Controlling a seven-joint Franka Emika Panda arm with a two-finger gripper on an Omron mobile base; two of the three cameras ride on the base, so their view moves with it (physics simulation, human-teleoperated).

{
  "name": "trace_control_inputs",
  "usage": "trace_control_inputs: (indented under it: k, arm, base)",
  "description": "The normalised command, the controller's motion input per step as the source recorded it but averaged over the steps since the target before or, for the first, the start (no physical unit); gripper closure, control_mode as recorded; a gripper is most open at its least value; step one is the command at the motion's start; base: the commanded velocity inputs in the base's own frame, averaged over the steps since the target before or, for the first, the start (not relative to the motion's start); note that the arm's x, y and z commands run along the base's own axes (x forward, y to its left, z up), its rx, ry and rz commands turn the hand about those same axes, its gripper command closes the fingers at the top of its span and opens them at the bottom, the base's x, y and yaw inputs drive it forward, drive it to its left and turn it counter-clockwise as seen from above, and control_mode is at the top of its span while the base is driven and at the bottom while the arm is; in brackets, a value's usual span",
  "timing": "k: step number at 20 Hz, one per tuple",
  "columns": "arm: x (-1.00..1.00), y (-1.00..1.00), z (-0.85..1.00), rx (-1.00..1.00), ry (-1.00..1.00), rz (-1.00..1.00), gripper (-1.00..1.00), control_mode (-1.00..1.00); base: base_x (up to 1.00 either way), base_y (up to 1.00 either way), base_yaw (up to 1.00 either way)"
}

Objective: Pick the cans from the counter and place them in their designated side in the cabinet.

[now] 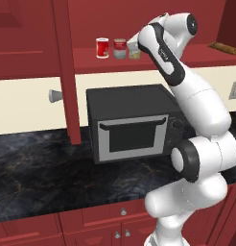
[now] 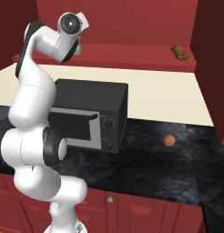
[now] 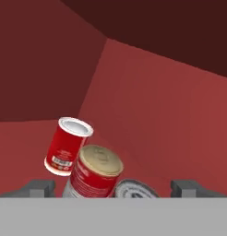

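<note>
A dark red kitchen cabinet (image 1: 153,57) runs above a black marble-look desk (image 1: 38,168) carrying a black microwave (image 1: 132,122), and on its shelf three tins stand upright in a row: an all-red can (image 1: 102,48), a red-over-pale can (image 1: 119,48) and an olive-labelled can (image 1: 134,49). The robot's fingers (image 3: 113,186) stand spread wide and released, gripping nothing, right at the olive-labelled can, whose lid lies between and just ahead of them. Both task cans appear already on the shelf, so the next move is probably a straight withdrawal, away from the upright cans.
</note>
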Motion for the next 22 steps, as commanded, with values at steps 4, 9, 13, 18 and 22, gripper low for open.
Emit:
trace_control_inputs:
  k: [4,9,13,18,22]
  arm:
    - [-0.67,-0.02,-0.04,0.00,-0.15,0.02,-1.00,-1.00]
    - [-0.78,-0.13,0.08,0.00,-0.05,0.00,-1.00,-1.00]
    - [-0.85,-0.16,0.07,0.00,-0.02,0.00,-1.00,-1.00]
    - [-0.83,-0.13,0.03,0.00,0.00,0.00,-1.00,-1.00]
    - [-0.79,-0.10,0.00,0.00,0.00,0.00,-1.00,-1.00]
  base:
    - [0.00,0.00,0.00]
    - [0.00,0.00,0.00]
    - [0.00,0.00,0.00]
    - [0.00,0.00,0.00]
    - [0.00,0.00,0.00]
